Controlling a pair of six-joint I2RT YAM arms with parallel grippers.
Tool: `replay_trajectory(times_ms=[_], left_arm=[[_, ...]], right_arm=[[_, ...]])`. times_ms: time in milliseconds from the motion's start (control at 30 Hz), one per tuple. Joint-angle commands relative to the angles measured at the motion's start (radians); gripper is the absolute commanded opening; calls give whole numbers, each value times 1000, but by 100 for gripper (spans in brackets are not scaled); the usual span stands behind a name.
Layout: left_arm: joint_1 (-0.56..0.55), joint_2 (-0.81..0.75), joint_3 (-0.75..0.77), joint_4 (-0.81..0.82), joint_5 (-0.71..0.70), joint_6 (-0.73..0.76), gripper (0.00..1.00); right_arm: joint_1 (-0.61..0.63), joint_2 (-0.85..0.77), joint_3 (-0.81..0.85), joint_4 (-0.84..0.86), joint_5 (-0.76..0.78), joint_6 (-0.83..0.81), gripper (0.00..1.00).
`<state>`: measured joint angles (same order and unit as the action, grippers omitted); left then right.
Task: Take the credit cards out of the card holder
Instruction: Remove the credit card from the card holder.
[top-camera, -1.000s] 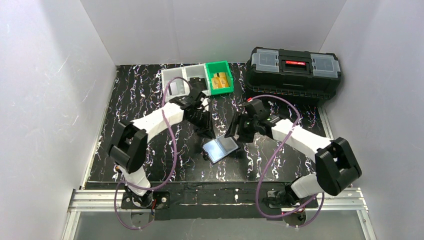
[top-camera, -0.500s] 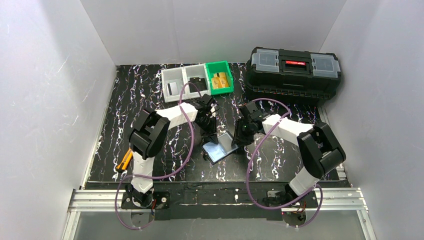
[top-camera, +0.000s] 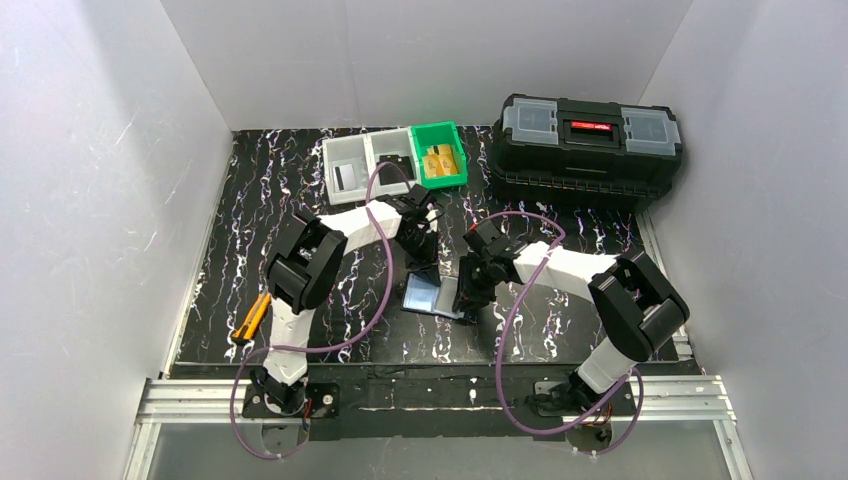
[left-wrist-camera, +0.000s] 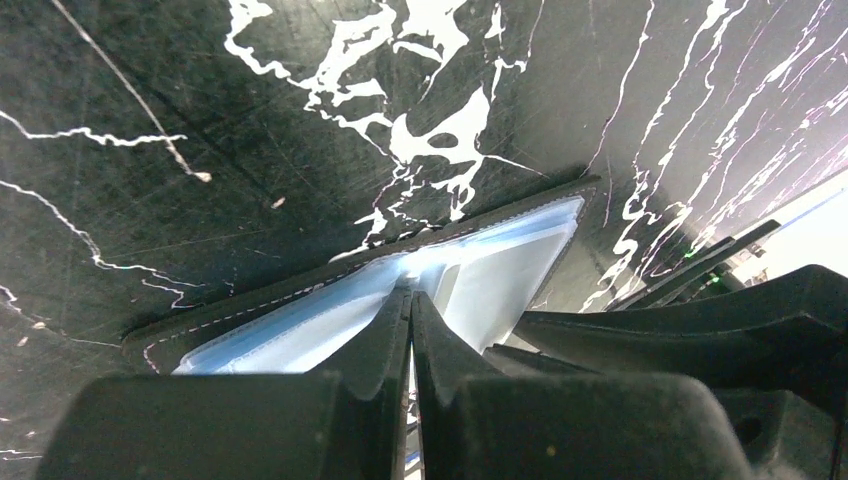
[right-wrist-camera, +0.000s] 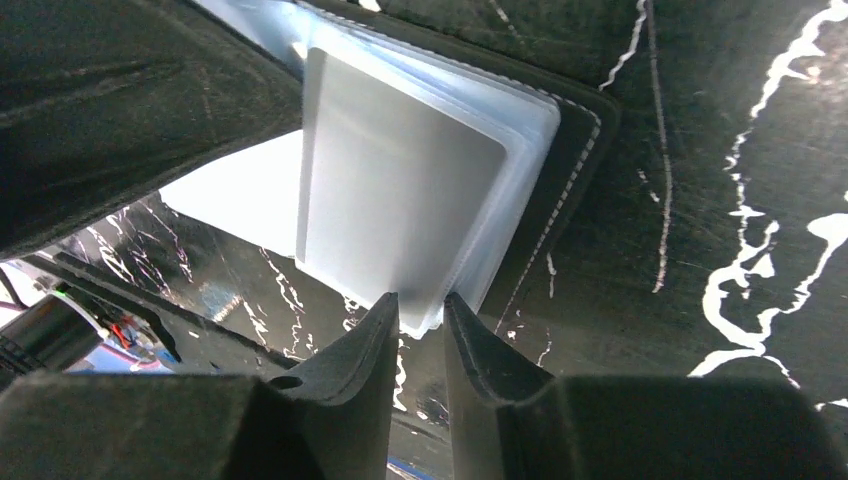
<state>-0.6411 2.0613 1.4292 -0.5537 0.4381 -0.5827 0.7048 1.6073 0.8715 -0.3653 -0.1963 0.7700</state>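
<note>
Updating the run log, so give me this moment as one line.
left gripper: shut on card holder | right gripper: jaws narrow around pocket edge | whitish credit card: in pocket

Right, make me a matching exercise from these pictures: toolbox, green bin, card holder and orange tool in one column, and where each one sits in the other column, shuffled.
Things
A. toolbox
B. green bin
C. card holder
D. orange tool

Places
1. at the far edge, right beside the grey bins
2. near the left edge of the mat, towards the near side
3. in the far right corner
4. lying open around the middle of the mat

Pairs: A-3, B-1, C-4, D-2
</note>
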Motion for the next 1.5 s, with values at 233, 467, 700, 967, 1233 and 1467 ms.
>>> replay_trajectory(times_ms=[233, 467, 700, 967, 1233, 1467], left_arm=[[-21, -134, -36, -50, -64, 13, 6], [-22, -179, -125, -24, -34, 11, 3], [-50, -172, -187, 43, 13, -9, 1], [-82, -139, -202, 75, 15, -35, 0], [-101, -118, -214, 89, 8, -58, 0], [-105, -119, -223, 94, 9, -64, 0]], right_arm=[[-1, -33, 30, -31, 29, 32, 38], [-8, -41, 29, -7, -8, 62, 39], [-26, -19, -10, 58, -70, 107, 42], [-93, -42, -95, 172, -175, 163, 42], [-133, -43, -153, 260, -250, 204, 43], [-142, -74, -158, 275, -277, 229, 39]])
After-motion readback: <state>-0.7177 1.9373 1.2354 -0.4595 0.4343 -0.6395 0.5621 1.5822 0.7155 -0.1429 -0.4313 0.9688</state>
